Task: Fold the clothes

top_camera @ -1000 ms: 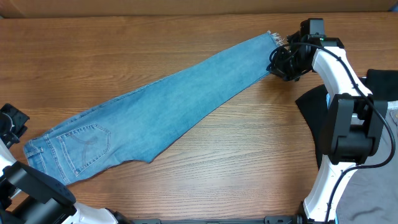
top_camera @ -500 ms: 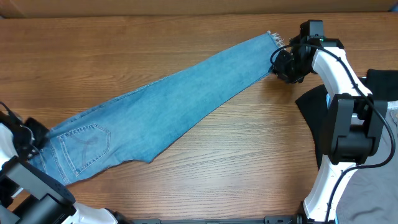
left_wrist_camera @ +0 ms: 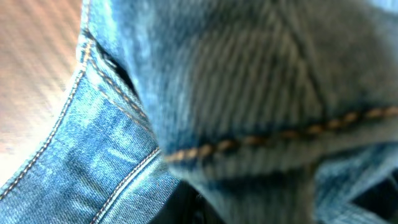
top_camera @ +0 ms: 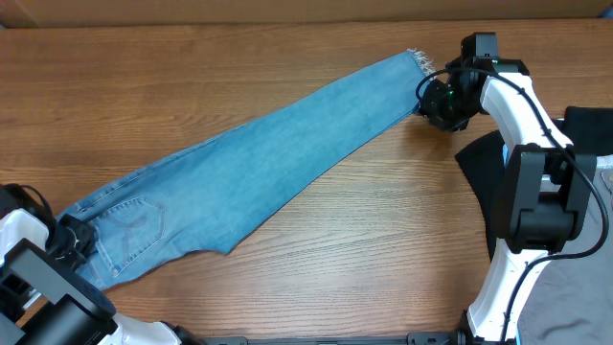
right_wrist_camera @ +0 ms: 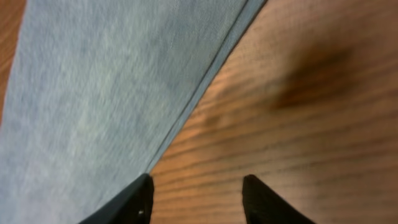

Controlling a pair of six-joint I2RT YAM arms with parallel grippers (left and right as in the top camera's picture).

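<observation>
Well, the light-blue washed denim jeans [top_camera: 268,163] lie flat across the brown wooden table [top_camera: 383,249], slanting from lower left to upper right, stretched long for folding, I'd guess. The right gripper [top_camera: 433,96] sits just beside the frayed hem, jaws parted, holding nothing. The left gripper [top_camera: 73,235] is at the waistband; denim fills its camera, so I cannot tell its grip.
</observation>
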